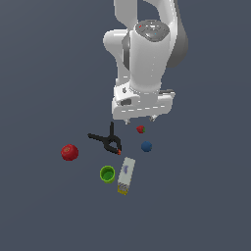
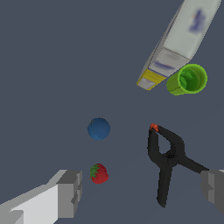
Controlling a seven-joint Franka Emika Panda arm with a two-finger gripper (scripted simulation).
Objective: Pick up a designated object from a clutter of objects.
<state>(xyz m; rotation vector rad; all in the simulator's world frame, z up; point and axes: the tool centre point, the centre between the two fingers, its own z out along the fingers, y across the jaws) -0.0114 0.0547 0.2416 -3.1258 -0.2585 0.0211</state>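
**Wrist view: strawberry lying between the spread fingers, nearer one pad**

Wrist view is showing us the gripper (image 2: 142, 192) standing with its jaws wide apart and nothing sitting between the pads in contact. We are seeing one grey finger (image 2: 68, 192) and the other finger (image 2: 213, 190) well apart from it. The strawberry (image 2: 99, 173) is lying on the dark grey floor (image 2: 52, 65) inside that gap, just beside the first finger and far from the second, its green cap pointing toward the nearer pad. It is not touching either pad.

From the strawberry, the blue ball (image 2: 99, 128) is sitting at about twelve o'clock, near but apart. The black spring clamp (image 2: 167, 159) is lying at roughly three o'clock, also within the span of the fingers, with its orange tip toward the box.

In the exterior view we are looking at the gripper (image 1: 140, 119) hanging above the clutter, with the strawberry (image 1: 140, 129) just below its fingertips. The blue ball (image 1: 146, 146) is lying at five o'clock from the strawberry, the clamp (image 1: 108, 140) at about eight o'clock, and the red round fruit (image 1: 69, 152) farther out beyond the clamp, well apart from everything.

The green cup (image 1: 107, 174) is lying near the white-and-yellow box (image 1: 126, 175); in the wrist view the cup (image 2: 188, 79) is touching or nearly touching the box (image 2: 179, 41), and its open mouth is showing only a green interior.
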